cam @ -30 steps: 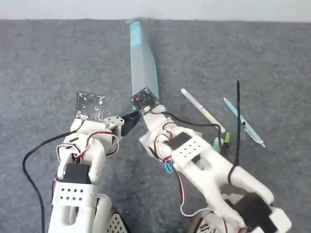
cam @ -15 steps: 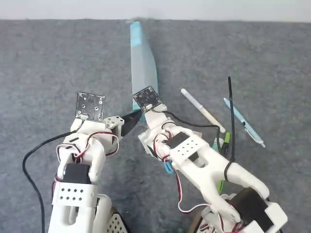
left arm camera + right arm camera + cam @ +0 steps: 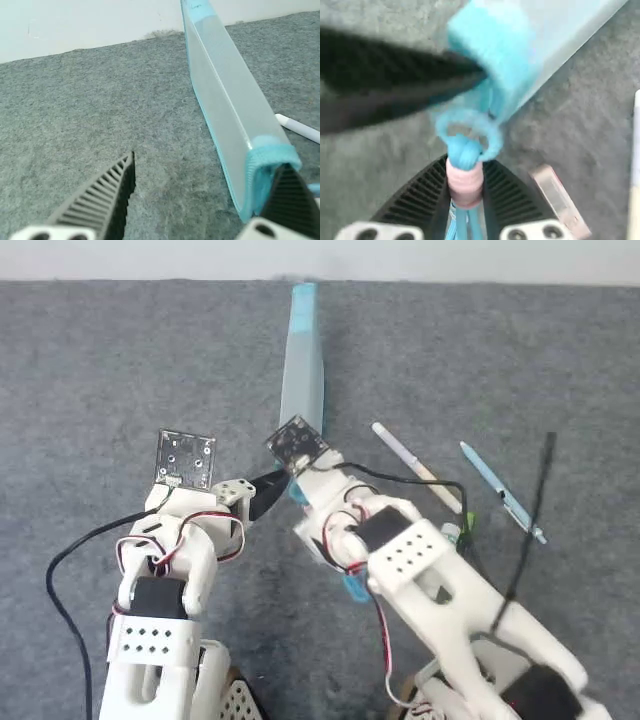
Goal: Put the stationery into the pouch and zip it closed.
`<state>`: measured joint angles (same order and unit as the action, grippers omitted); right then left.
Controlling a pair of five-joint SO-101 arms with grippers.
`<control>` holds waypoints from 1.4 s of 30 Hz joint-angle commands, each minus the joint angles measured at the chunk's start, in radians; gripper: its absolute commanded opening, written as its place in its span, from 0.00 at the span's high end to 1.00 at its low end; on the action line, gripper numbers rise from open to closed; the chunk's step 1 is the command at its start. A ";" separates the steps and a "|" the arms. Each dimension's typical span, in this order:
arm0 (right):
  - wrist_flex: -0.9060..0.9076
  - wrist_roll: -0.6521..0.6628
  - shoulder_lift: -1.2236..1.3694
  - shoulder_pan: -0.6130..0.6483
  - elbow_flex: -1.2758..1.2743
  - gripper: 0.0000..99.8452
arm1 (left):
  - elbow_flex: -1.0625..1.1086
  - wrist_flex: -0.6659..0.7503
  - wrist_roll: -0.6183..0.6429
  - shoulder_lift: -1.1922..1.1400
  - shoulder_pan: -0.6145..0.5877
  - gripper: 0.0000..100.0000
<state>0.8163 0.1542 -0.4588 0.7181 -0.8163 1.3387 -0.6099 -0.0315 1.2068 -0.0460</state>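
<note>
1. The pouch (image 3: 302,370) lies lengthwise on the counter (image 3: 100,360), with my right end effector (image 3: 465,175) pinching its pull cord (image 3: 465,150).
2. My left end effector (image 3: 207,167) is spread, one finger touching the pouch's near end.
3. The white pen (image 3: 415,465) and blue pen (image 3: 500,490) lie outside, so I judge I'm unzipping. Next, brace that end and draw the cord along.

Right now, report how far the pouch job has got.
Done: nothing packed that shows; the white pen and blue pen lie on the mat beside the pouch. In hand: the right end effector is shut on the zipper pull cord, and the open left end effector has one finger at the pouch's near end. Left: load the stationery, zip it closed.
</note>
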 commanded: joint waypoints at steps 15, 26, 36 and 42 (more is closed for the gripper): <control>0.166 0.181 -0.134 0.002 0.034 0.99 | -0.070 0.068 0.121 -0.012 -0.120 0.60; 0.249 0.187 -0.191 -0.157 0.098 0.99 | -0.030 0.069 0.126 -0.012 -0.224 0.60; 0.295 0.203 -0.292 -0.191 0.110 0.99 | -0.027 0.064 0.123 -0.012 -0.215 0.60; 0.372 0.201 -0.274 -0.188 0.235 0.99 | -0.015 0.046 0.087 -0.003 -0.094 0.60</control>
<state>1.1554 0.3429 -0.7089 0.5493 -0.6828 1.3403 -0.5777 0.0637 1.2068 -0.1795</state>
